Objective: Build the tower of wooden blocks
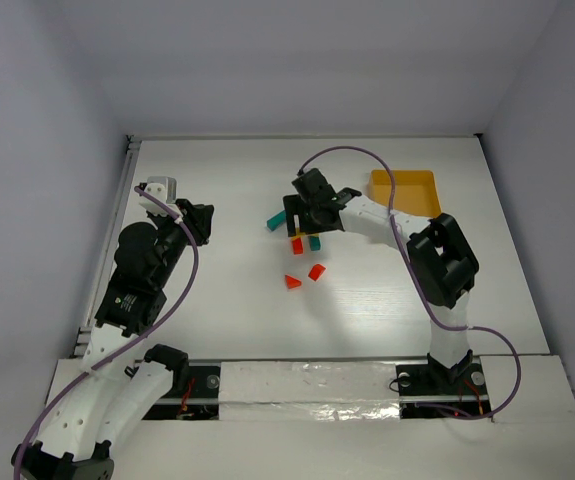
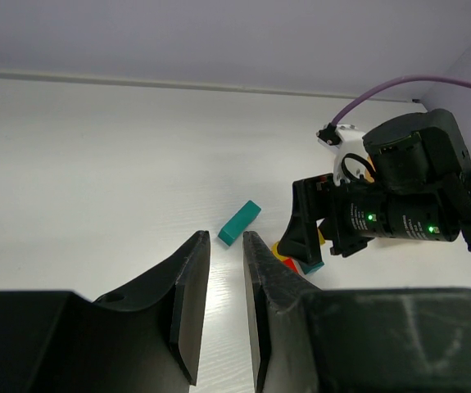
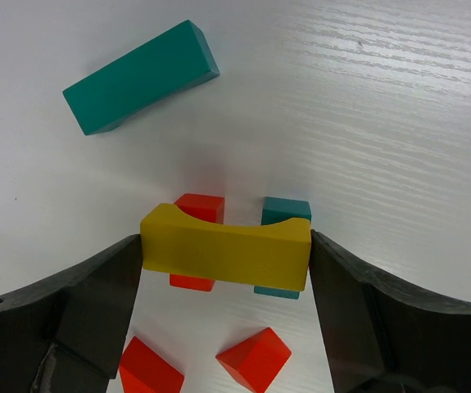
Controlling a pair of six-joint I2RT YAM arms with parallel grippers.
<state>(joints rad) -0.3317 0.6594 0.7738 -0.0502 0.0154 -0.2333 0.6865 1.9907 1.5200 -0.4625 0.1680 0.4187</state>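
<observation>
My right gripper (image 3: 225, 246) is opening on a yellow arch block (image 3: 227, 250), a finger at each of its two ends. The block is across a red cube (image 3: 200, 206) and a teal cube (image 3: 286, 210) standing side by side; I cannot tell whether it touches them. A teal bar (image 3: 141, 78) lies flat beyond them. Two red wedges (image 3: 149, 368) (image 3: 254, 359) lie nearer. In the top view my right gripper (image 1: 312, 215) is at mid-table. My left gripper (image 1: 202, 222) hangs to the left, jaws narrowly open and empty, pointing at the teal bar (image 2: 240, 223).
A yellow-orange square tray (image 1: 405, 190) sits at the back right, behind the right arm. The right arm's wrist (image 2: 407, 205) fills the right of the left wrist view. White walls bound the table at the back and sides.
</observation>
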